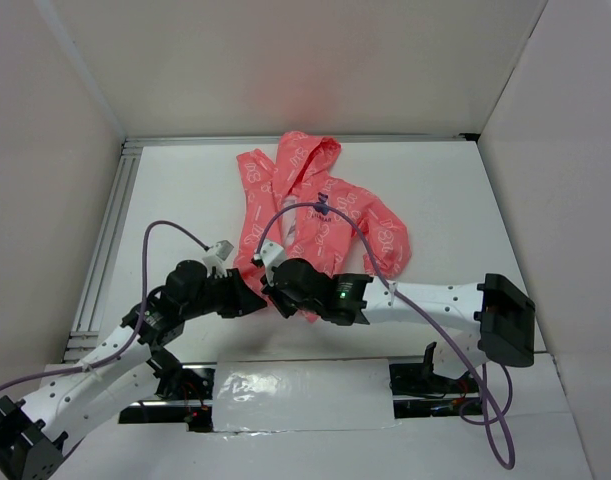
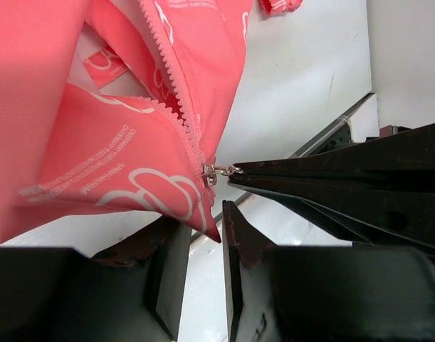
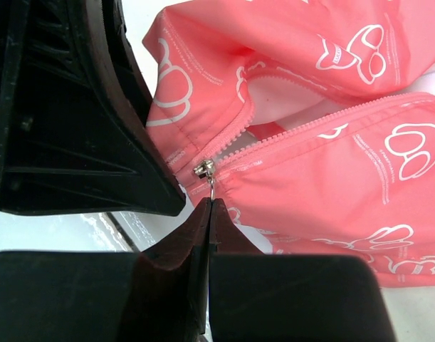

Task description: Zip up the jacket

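A strip of shiny clear film (image 1: 305, 395) is stuck along the near edge of the table (image 1: 185, 190), between the two arm bases. A purple cable (image 1: 160, 232) loops above the left arm and another purple lead (image 1: 425, 322) trails along the right arm.

Just beyond, the two wrists meet over the near end of the jacket (image 1: 325, 215). In the top view their dark housings cover its hem and the foot of the zipper.

The right jaws are clenched on the zipper pull (image 3: 211, 188), a thin metal tab hanging from the slider (image 3: 203, 169). The slider sits low on the zipper, close to the hem. Above it the two rows of pink teeth (image 3: 288, 132) part and the front panels spread.

The left jaws stand apart with a clear gap. The pointed hem corner (image 2: 211, 229) dips between the two fingers (image 2: 167, 263) but is not pinched.

Each wrist camera is partly blocked by the other arm. One broad black finger (image 3: 82, 107) fills the left of the right wrist view, and the right arm's fingertips (image 2: 331, 187) cut across the left wrist view.

The jacket lies crumpled on the middle of the table, stretching away towards the far wall (image 1: 315, 60). One sleeve (image 1: 383, 238) is flung out to the right. A ribbed metal rail (image 1: 103, 250) runs along the table's left side at the foot of the side wall.
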`<state>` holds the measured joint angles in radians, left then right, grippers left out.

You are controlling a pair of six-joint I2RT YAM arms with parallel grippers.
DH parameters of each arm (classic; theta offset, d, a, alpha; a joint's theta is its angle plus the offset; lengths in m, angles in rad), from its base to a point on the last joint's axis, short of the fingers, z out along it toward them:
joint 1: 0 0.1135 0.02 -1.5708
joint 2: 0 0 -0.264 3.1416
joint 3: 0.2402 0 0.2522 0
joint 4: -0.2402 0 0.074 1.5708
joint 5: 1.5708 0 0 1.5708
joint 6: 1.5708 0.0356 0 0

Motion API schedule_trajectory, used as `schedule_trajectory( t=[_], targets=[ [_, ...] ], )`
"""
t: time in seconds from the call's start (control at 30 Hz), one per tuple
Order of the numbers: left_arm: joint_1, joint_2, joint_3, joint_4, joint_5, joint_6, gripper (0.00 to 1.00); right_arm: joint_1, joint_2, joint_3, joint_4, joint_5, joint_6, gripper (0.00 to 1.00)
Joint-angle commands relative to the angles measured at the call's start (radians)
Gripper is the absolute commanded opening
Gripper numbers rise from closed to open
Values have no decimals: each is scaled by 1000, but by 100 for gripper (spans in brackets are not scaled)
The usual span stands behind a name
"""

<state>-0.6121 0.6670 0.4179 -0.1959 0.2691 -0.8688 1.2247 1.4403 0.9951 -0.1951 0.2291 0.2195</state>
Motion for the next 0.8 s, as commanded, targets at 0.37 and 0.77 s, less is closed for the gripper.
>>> schedule_trajectory(
  t=[0.37, 0.77],
  targets=[
    [-3, 45, 15, 73, -2, 4, 7, -5, -29, 37, 39, -27, 7, 0],
    [-3, -44, 5, -49, -44, -15, 0, -16, 25, 103, -27, 127, 17, 0]
  ],
)
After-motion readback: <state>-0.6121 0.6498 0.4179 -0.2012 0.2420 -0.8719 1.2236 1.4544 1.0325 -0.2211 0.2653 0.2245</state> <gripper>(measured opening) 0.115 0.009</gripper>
